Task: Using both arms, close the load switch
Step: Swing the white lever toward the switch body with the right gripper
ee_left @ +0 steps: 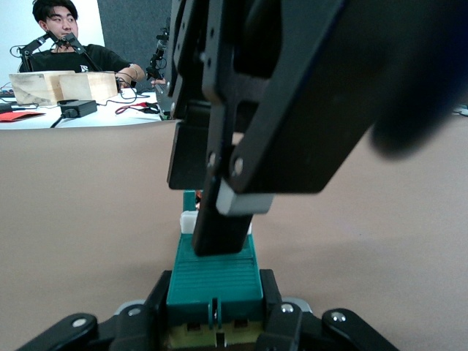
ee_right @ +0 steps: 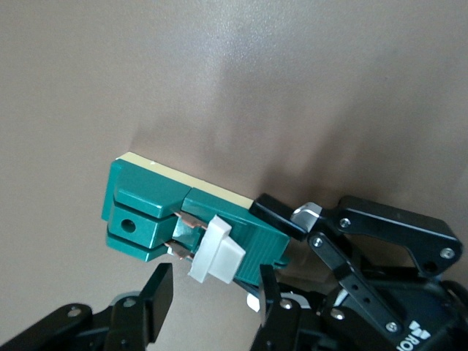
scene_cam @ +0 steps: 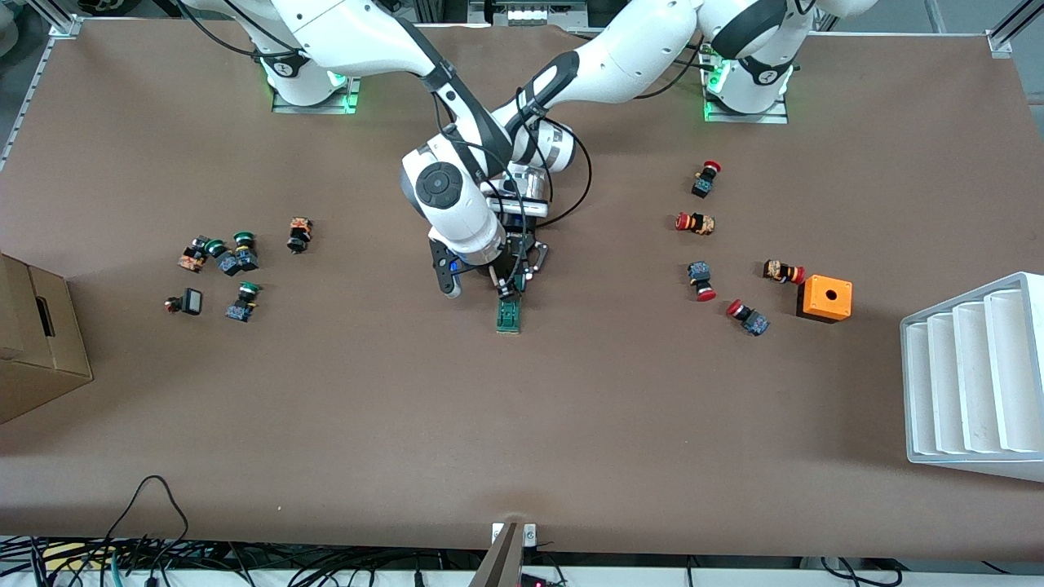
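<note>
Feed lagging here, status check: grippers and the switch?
Left gripper shut on dark-green load switch mid-table. Right gripper straddling its white tab, not clamped. Nothing in the way.

My load switch: 1 narrow dark-green block lying flat at mid-table, its white tab standing off 1 long face, cream strip along the base, 1 round hole at its free end.
</note>
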`<act>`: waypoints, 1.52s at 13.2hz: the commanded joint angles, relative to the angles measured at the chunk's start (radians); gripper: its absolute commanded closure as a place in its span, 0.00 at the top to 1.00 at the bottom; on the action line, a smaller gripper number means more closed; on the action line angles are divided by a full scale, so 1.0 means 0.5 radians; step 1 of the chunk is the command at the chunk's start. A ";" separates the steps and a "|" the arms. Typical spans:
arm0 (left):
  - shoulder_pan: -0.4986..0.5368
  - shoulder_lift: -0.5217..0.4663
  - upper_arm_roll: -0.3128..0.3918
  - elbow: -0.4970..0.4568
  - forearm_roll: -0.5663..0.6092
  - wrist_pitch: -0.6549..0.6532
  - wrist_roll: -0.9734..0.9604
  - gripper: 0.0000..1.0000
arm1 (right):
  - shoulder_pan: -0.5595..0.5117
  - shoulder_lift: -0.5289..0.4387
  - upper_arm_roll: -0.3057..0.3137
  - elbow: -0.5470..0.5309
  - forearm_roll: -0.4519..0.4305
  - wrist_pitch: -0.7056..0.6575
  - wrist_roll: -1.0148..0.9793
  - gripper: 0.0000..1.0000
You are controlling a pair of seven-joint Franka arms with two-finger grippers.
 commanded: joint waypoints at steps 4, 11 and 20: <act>-0.021 0.098 0.013 0.151 0.090 0.064 0.022 0.26 | 0.041 0.033 -0.014 -0.018 -0.041 0.076 0.028 0.47; -0.021 0.137 0.013 0.225 0.093 0.064 0.031 0.26 | 0.032 0.000 -0.035 0.010 -0.038 0.064 -0.003 0.36; -0.021 0.137 0.013 0.225 0.093 0.064 0.034 0.26 | 0.017 -0.062 -0.047 0.010 -0.041 0.005 -0.009 0.29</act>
